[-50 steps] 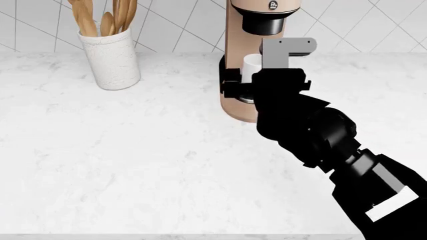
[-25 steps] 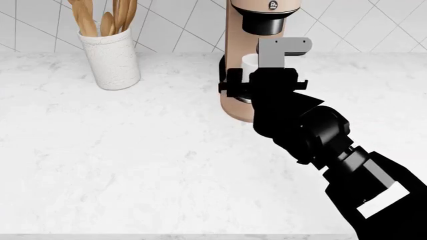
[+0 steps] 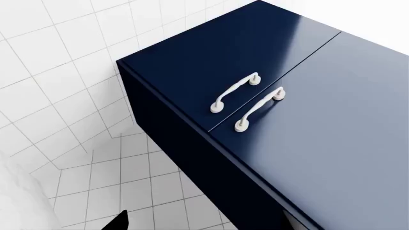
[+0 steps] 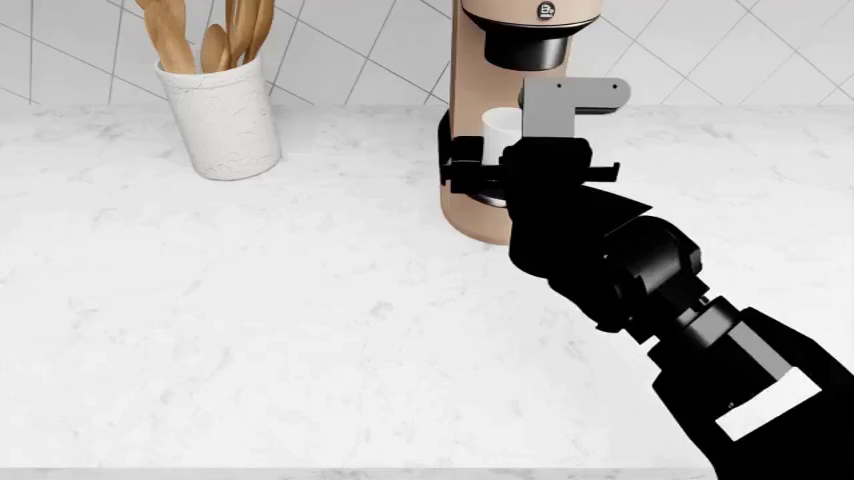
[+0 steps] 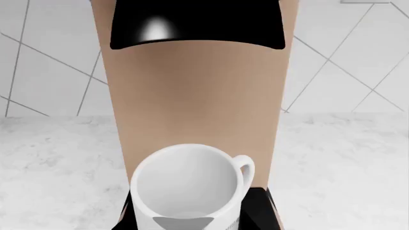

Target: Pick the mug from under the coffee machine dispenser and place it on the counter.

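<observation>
While the mug [image 4: 502,124] stood upright on the drip tray beneath the black spout of the coffee machine dispenser [image 4: 497,60], the right gripper [image 4: 531,165] was at it; whether its fingers were clamped or apart could not be told. A utensil crock [image 4: 222,118] stood well apart on the tabletop [image 4: 240,320]

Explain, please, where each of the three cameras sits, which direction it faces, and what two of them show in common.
Head view: high on the robot, facing forward and down over the counter; the right arm reaches to the coffee machine dispenser.
Right wrist view: near the right gripper, looking closely at the mug under the dispenser; no fingers show clearly.
Left wrist view: hangs low, facing navy cabinet doors and tiled wall; almost nothing of the arm shows.
Shared: head and right wrist views both show mug and dispenser.
</observation>
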Tool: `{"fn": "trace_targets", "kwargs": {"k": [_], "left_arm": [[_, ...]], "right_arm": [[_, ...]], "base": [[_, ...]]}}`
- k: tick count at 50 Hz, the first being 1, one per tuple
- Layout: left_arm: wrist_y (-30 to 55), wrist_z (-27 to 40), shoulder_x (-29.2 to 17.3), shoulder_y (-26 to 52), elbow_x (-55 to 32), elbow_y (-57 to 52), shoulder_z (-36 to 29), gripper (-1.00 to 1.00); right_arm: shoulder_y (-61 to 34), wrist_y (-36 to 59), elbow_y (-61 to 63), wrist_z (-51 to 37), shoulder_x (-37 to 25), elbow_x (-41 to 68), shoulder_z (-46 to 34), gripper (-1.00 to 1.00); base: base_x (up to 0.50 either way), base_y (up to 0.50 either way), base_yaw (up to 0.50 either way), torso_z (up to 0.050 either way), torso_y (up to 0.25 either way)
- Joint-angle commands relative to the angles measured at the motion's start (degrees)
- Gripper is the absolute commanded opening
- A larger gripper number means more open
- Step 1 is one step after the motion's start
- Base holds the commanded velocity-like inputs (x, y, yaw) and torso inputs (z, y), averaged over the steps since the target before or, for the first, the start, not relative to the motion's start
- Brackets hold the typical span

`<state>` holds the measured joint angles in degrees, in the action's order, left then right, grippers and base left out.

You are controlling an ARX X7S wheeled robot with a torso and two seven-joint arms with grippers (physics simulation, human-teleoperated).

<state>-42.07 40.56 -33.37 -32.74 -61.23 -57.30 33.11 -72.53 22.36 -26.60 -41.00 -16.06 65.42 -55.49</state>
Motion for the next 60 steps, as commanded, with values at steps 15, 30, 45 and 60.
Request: {"fn": "trace_targets", "kwargs": {"k": [15, 30, 45, 60], "left_arm": [[0.3, -0.3, 0.3, 0.2, 0.2, 0.1, -0.3, 1.0], [0.2, -0.1, 0.3, 0.0, -0.1, -0.1, 0.2, 1.0], [0.3, 0.2, 0.1, 0.1, 0.0, -0.1, 0.3, 1.0], [0.3, 0.1, 0.2, 0.4, 0.0, 0.1, 0.2, 1.0]], "right_arm": [[-0.1, 0.0, 7.0, -2.2, -2.3, -0.1, 0.5, -1.0], [-1.2, 0.9, 8.3, -1.5, -1.4, -0.4, -0.4, -1.0], [-1.8, 1.0, 10.3, 0.2, 0.3, 0.0, -0.9, -1.0], [-2.2, 1.3, 14.9, 1.3, 1.4, 1.4, -1.0, -1.0]], "base": [[0.0, 0.0, 0.0, 0.0, 0.0], [0.0, 0.0, 0.0, 0.0, 0.0], [0.0, 0.0, 0.0, 0.0, 0.0], [0.0, 0.0, 0.0, 0.0, 0.0]]}}
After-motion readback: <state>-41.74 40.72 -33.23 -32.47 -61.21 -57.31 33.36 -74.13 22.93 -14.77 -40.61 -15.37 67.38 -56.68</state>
